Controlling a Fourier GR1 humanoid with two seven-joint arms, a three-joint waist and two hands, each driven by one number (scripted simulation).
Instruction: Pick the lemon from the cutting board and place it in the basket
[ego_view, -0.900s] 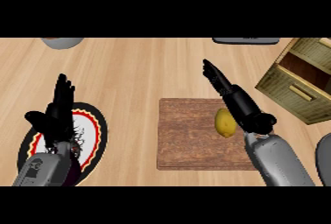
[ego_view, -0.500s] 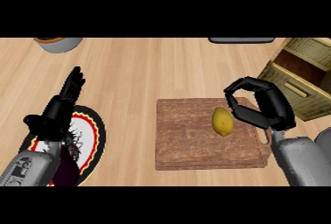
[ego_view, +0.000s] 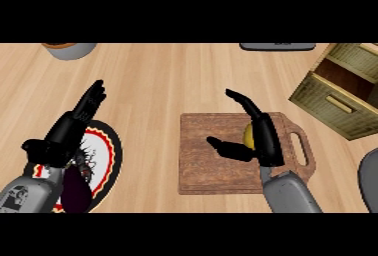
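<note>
Right hand (ego_view: 255, 137) over the lemon (ego_view: 249, 136) on the cutting board (ego_view: 210, 160)

Fingers spread wide, not gripping — basket (ego_view: 341, 92) far right; left hand (ego_view: 70, 130) open above a plate (ego_view: 103, 150); no writing legible.

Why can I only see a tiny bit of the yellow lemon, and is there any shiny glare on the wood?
Head view: the right hand covers most of the lemon, so only a yellow sliver shows on the cutting board; head view: light is even, with no glare on the board or the counter.
</note>
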